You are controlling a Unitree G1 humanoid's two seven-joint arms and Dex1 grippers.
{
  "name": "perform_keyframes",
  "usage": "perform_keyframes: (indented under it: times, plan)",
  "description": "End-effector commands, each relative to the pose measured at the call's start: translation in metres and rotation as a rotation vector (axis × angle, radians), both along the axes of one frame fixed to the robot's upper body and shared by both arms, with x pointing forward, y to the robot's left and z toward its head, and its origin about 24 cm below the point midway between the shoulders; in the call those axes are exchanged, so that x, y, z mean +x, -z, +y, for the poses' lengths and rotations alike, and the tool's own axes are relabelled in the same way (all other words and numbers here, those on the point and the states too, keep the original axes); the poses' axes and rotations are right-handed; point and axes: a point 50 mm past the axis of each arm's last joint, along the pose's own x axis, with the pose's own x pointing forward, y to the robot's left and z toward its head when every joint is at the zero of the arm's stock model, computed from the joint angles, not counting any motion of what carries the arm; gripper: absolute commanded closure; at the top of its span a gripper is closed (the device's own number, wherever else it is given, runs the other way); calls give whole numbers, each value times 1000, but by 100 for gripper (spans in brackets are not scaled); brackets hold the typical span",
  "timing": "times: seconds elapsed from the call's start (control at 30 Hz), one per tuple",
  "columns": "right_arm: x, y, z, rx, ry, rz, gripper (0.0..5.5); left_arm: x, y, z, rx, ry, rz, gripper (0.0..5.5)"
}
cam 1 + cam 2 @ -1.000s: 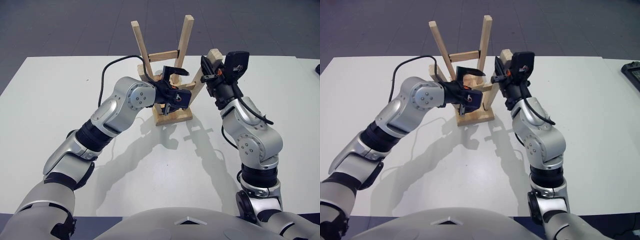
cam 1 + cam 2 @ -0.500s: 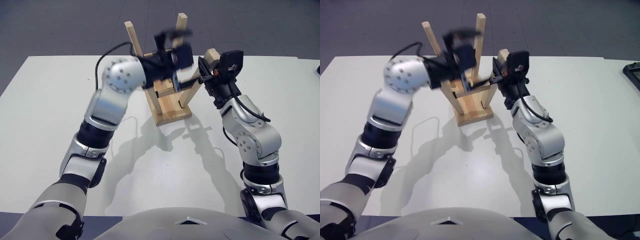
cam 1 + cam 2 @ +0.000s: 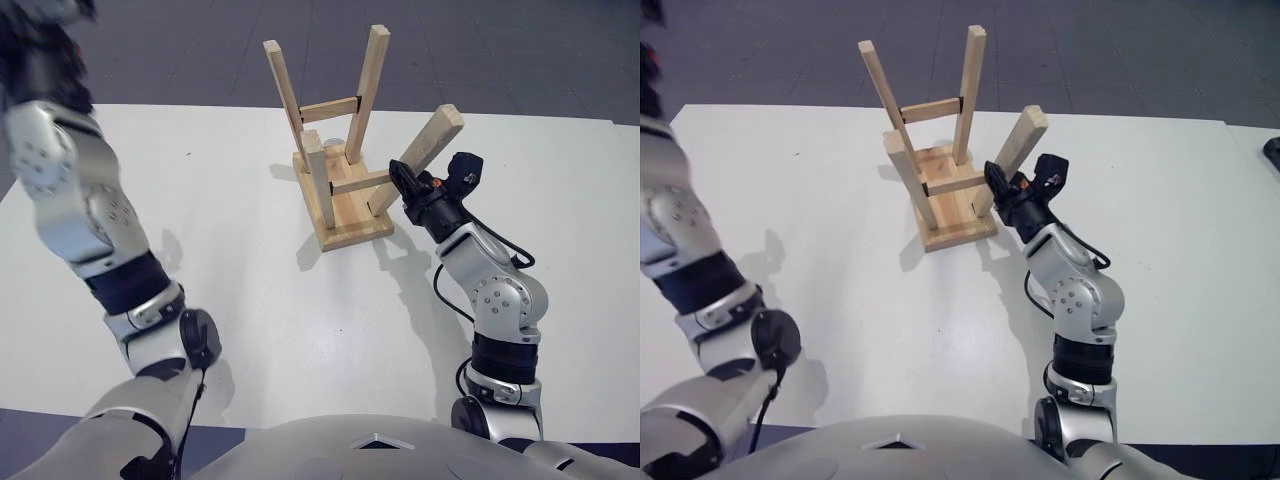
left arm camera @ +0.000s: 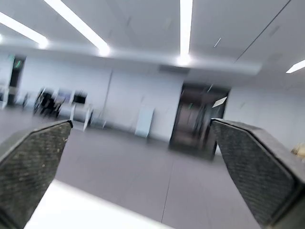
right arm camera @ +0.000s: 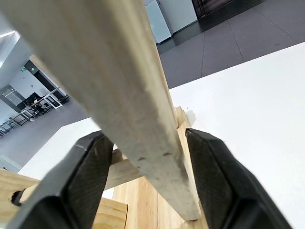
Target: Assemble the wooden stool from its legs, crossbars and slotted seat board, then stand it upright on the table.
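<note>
Item: wooden stool (image 3: 340, 190), being shown upside down on the white table (image 3: 250, 300) at its far middle, with the slotted seat board (image 3: 352, 222) lying flat on the surface and four legs pointing upward. Two crossbars are being seen between the legs, one high (image 3: 330, 108) and one low (image 3: 358, 182). The leg nearest the robot's right (image 3: 432, 138) is being shown tilted outward, away from the others. The right gripper (image 3: 400, 180) is being held low against this tilted leg, close above the seat board. From the right wrist view the grip itself is being made plain: the leg is running between the two dark fingers (image 5: 90, 167), which are being pressed to its opposite sides. The left arm (image 3: 70, 190) is being shown raised at the near left, well apart from the stool. From the left wrist view the left gripper (image 4: 140, 126) is being shown spread wide, its textured pads (image 4: 28, 167) far apart and gripping nothing, with a ceiling and room behind.
</note>
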Motion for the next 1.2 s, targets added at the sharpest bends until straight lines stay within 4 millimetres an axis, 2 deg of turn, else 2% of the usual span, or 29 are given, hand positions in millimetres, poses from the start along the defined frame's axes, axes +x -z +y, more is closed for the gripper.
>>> perform_keyframes:
  times: [0.03,0.13,0.33,0.4,0.53,0.63,0.73,0.8,0.97,1.03,1.1,1.17,1.2]
  plan:
    - [2,-5,-1,-51,17,-53,211,1,51,-5,-139,-53,172,10]
    - [4,-24,-5,-17,42,-160,166,1,50,-8,-129,-65,158,10]
    - [15,-42,-4,-38,82,-300,78,2,37,-3,-120,-98,110,10]
    - [18,-29,2,-98,62,-228,51,3,33,0,-118,-112,101,10]
    - [10,27,8,-532,-33,-7,14,3,31,2,-108,-119,111,10]
    - [7,41,3,-544,-10,89,14,1,38,-1,-99,-101,150,10]
    - [12,26,6,-458,9,-7,14,2,46,-8,-109,-75,190,10]
    - [13,9,6,-345,19,-106,14,4,45,-17,-95,-30,187,10]
    - [4,-47,-14,19,14,-401,14,-8,35,-63,96,253,113,10]
    - [-2,-72,-28,171,4,-539,14,-15,42,-70,122,302,119,10]
    - [-7,-94,-46,329,26,-653,14,-19,53,-63,109,263,168,10]
    - [-7,-104,-67,458,94,-697,14,-23,61,-58,96,231,204,10]
    - [0,-102,-86,510,197,-669,14,-27,65,-51,75,181,223,10]
